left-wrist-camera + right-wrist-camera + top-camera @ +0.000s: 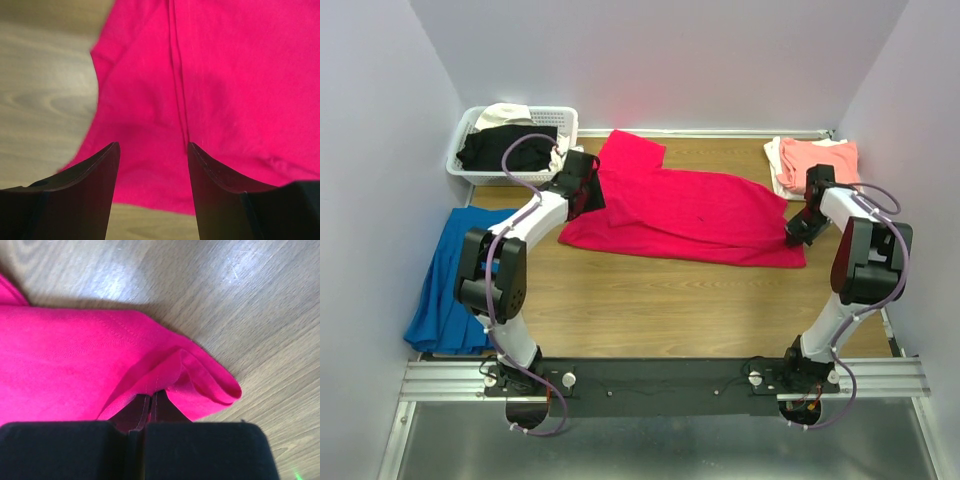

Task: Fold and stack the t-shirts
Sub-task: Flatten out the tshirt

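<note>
Your right gripper point(151, 405) pinches the red t-shirt point(690, 210) near the right edge of the table point(670, 310); your left gripper point(153, 146) gapes wide.

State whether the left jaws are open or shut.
Open: on the left gripper the jaws stand apart over the red t-shirt, holding nothing.

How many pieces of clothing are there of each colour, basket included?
Red t-shirt: 1
Blue garment: 1
Salmon-pink t-shirt: 1
White garment under it: 1
Black garment in the basket: 1
Cream garment in the basket: 1
Total: 6
</note>
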Available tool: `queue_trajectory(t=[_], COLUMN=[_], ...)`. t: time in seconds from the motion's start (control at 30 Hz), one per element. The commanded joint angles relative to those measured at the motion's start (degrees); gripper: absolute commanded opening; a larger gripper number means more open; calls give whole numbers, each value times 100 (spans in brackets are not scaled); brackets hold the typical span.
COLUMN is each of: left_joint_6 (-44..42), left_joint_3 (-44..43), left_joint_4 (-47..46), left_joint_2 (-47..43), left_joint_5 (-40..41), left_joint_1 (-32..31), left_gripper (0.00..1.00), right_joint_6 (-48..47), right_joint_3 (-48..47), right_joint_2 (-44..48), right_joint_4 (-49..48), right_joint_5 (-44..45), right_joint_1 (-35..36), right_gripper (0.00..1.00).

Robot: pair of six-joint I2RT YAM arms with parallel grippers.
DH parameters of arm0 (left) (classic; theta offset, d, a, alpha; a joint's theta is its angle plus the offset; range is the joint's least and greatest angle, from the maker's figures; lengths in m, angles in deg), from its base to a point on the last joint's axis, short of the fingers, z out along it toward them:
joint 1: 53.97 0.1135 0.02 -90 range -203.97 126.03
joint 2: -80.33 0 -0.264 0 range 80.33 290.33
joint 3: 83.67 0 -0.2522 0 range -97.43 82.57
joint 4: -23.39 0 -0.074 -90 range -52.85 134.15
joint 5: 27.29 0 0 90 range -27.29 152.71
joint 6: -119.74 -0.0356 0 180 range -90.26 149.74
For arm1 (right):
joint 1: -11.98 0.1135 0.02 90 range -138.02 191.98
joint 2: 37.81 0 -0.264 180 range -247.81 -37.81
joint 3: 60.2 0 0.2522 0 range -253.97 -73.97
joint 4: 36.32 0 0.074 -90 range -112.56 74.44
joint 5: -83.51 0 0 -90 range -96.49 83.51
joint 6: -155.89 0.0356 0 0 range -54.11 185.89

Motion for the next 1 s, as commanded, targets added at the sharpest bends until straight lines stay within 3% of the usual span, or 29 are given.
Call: queue_trajectory(t=[0.0,0.3,0.5,0.6,0.63,0.73,0.83,0.97], left_joint_6=[339,489,568,629,638,717,744,797], left_joint_3=[44,-97,61,79,71,44,18,0], left_joint_4=[331,595,639,692,709,780,824,964], left_joint_2=[192,473,553,605,632,658,711,772], left_joint_5=[22,330,417,461,470,522,532,488], left_joint_1=[-199,-208,-208,-208,-208,-208,-208,-208], left_gripper=[65,64,64,64,64,64,64,64], right_joint_6=[-122,-218,-227,-201,-201,-236,-324,-526], right_joint_3=[-199,-532,-848,-945,-1033,-1200,-1306,-1438], right_joint_2=[382,813,384,199,137,171,260,260], right_joint_4=[-64,33,68,68,68,85,112,234], right_joint_5=[-183,-632,-509,-482,-448,-447,-369,-324], right_joint_1=[-61,-61,-61,-96,-114,-140,-149,-149], right_gripper=[1,1,2,23,38,52,58,59])
